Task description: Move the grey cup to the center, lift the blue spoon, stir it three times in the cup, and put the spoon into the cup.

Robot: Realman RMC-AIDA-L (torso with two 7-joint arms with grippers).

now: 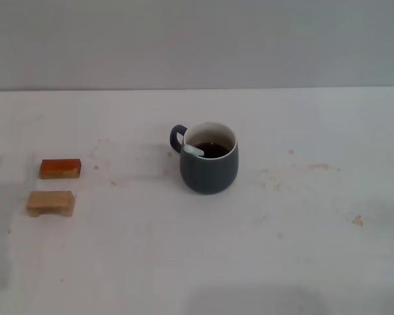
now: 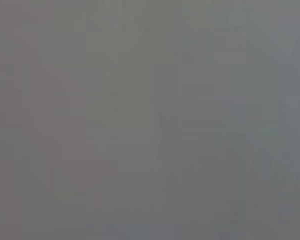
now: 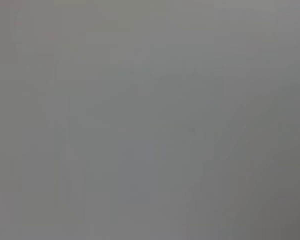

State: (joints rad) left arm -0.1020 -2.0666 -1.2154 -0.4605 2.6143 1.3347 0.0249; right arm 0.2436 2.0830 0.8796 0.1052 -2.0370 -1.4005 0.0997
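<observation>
Nearest the head camera, only bare white worktop [image 1: 197,275], faintly stained with reddish specks toward 3 o'clock. Farther in, near the middle of the view, the grey cup [image 1: 209,168], upright, loop handle pointing to about 10 o'clock, white rim and inside, dark liquid within. Resting in the cup, the blue spoon [image 1: 193,150]: pale handle leaning on the rim at roughly 9 o'clock, just by the loop handle, bowl end down inside and hidden by the liquid. Well apart from the cup, out at 9 o'clock, two small wooden pieces lying flat: an orange-brown block [image 1: 60,168] and, just beside it toward the camera, a pale wooden block [image 1: 50,203] with a notched underside; close together, but not touching. Beyond the worktop's far edge at 12 o'clock, a plain grey wall [image 1: 197,42]. Neither arm visible from the head view. Left wrist view and right wrist view both filled by a featureless grey field, no fingers shown; left tool and right tool out of sight, so width of opening impossible to tell.
</observation>
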